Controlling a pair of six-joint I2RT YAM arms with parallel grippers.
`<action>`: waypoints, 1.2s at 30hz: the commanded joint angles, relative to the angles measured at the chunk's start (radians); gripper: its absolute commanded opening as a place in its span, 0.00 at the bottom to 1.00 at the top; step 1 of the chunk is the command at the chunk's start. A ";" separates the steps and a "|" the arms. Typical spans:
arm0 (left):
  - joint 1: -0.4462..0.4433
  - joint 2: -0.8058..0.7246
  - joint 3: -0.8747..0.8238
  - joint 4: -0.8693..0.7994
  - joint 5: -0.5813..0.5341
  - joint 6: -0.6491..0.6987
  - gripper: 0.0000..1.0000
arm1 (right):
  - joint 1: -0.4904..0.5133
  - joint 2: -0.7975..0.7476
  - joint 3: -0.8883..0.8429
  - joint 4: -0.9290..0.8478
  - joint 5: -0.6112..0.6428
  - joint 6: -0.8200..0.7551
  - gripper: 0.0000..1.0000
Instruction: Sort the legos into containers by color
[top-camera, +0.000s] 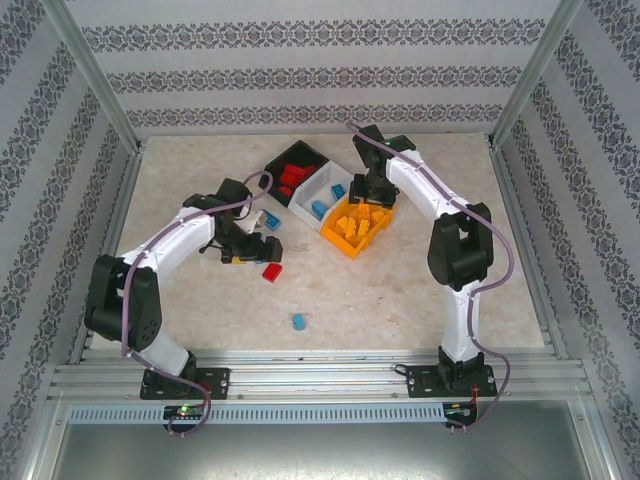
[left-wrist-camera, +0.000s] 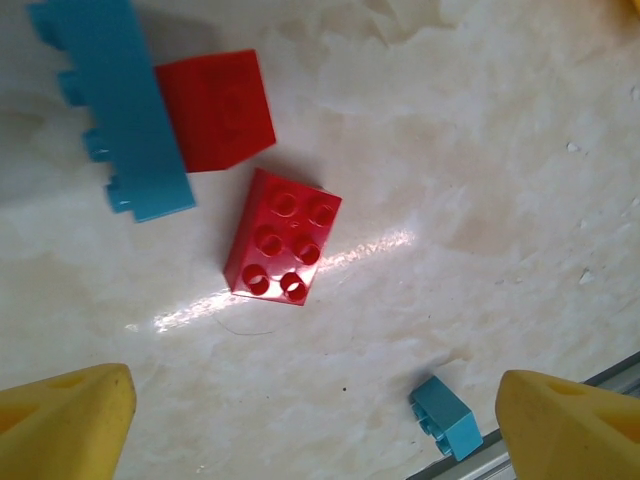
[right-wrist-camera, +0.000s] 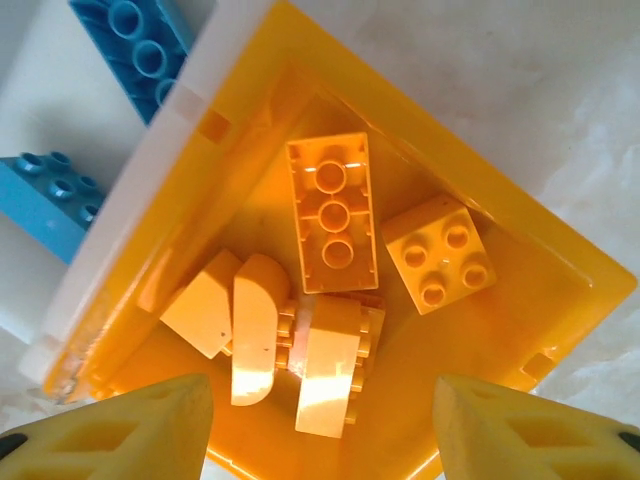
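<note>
Pale marbled tabletop lay between patterned walls. You had the left gripper above it, yellow fingers wide apart at the wrist view's lower corners with nothing between them. A red six-stud brick sat just above centre, a second red brick lay against a long blue brick at upper left, and a small blue brick lay at lower right. Your right gripper hung over the orange bin, jaws parted and empty; orange bricks lay inside it, and blue bricks lay in the white bin at upper left. The black bin, upper centre of the top view, held red bricks.
</note>
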 joint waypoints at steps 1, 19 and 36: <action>-0.060 0.048 0.034 -0.074 -0.039 0.072 0.87 | 0.021 -0.073 -0.007 -0.026 0.000 0.001 0.62; -0.171 0.245 0.103 -0.067 -0.235 0.087 0.74 | 0.135 -0.373 -0.411 0.094 -0.057 0.137 0.62; -0.181 0.298 0.120 -0.016 -0.243 0.058 0.35 | 0.164 -0.506 -0.560 0.128 -0.072 0.214 0.61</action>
